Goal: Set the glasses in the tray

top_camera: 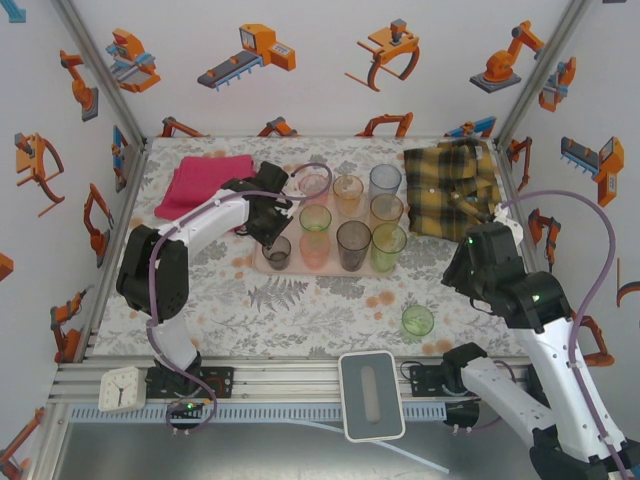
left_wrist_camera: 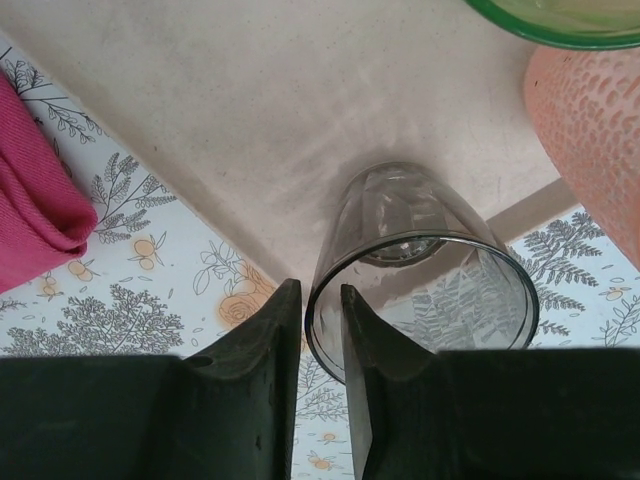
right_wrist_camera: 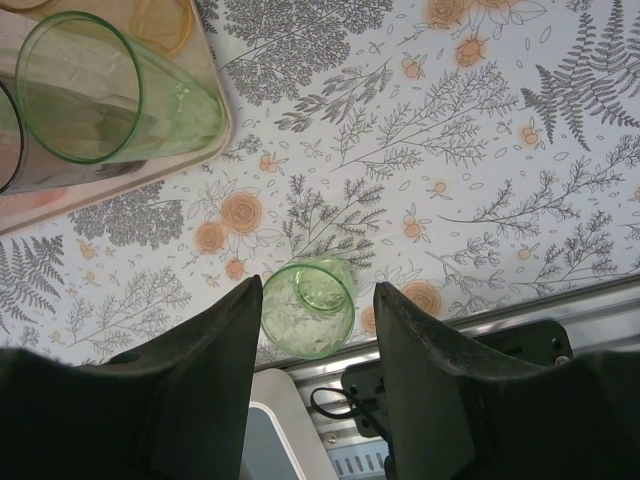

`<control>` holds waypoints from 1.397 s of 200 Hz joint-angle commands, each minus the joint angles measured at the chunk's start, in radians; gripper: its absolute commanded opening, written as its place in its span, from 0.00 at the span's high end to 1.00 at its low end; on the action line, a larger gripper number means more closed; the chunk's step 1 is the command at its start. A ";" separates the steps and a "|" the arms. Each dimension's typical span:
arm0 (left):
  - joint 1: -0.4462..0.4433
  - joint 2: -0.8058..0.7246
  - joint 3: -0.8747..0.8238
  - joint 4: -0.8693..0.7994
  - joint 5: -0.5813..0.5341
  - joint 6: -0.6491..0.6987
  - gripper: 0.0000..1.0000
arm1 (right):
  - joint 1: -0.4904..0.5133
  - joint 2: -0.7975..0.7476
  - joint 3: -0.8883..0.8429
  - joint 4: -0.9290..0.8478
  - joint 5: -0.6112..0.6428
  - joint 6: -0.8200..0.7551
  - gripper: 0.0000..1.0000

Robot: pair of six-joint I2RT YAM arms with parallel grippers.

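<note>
The pale pink tray [top_camera: 262, 266] lies mid-table and holds several tumblers in blue, orange, pink, green and smoky tints. My left gripper [top_camera: 268, 238] is at the tray's near left corner. It is opening to let go of the rim of a smoky grey glass [left_wrist_camera: 420, 260], one finger inside and one outside, and the glass stands upright on the tray [left_wrist_camera: 300, 100]. A lone green glass [top_camera: 417, 322] stands on the table near the front edge. My right gripper [right_wrist_camera: 318, 300] hangs open above this green glass [right_wrist_camera: 308, 308], apart from it.
A folded magenta towel [top_camera: 205, 183] lies left of the tray and a yellow-black plaid shirt [top_camera: 452, 185] lies to its right. A white clock [top_camera: 122, 388] and a grey-white device [top_camera: 371, 395] sit on the front rail [right_wrist_camera: 520, 320].
</note>
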 commanded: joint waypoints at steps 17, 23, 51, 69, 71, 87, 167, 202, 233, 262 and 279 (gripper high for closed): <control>0.013 0.004 0.007 -0.017 0.008 -0.008 0.66 | -0.003 0.006 0.025 0.014 0.002 -0.015 0.52; 0.015 0.003 0.010 -0.019 0.010 -0.009 0.64 | -0.003 0.008 0.025 0.013 0.003 -0.015 0.53; 0.020 -0.014 0.026 -0.032 0.011 -0.013 0.53 | -0.003 0.007 0.019 0.020 0.003 -0.016 0.52; 0.021 -0.020 0.049 -0.054 0.002 -0.011 0.51 | -0.002 0.005 0.013 0.026 0.004 -0.022 0.53; 0.021 -0.021 0.052 -0.056 0.002 -0.012 0.51 | -0.003 0.005 0.013 0.027 0.004 -0.022 0.53; 0.020 -0.034 0.076 -0.079 0.002 -0.014 0.49 | -0.003 0.015 0.014 0.030 0.004 -0.030 0.53; 0.018 -0.186 0.195 -0.180 0.000 0.000 0.40 | -0.004 0.050 0.022 0.061 -0.002 -0.047 0.52; 0.001 -0.256 0.263 -0.200 0.005 0.016 0.34 | -0.004 0.058 0.017 0.070 -0.012 -0.044 0.53; -0.056 -0.269 0.350 -0.238 0.004 0.032 0.32 | -0.005 0.050 0.034 0.065 -0.015 -0.041 0.52; -0.166 -0.257 0.430 -0.259 0.000 0.046 0.31 | -0.010 0.052 0.072 0.042 -0.015 -0.038 0.52; -0.234 -0.231 0.475 -0.263 0.004 0.048 0.31 | -0.011 0.054 0.118 0.012 -0.010 -0.035 0.52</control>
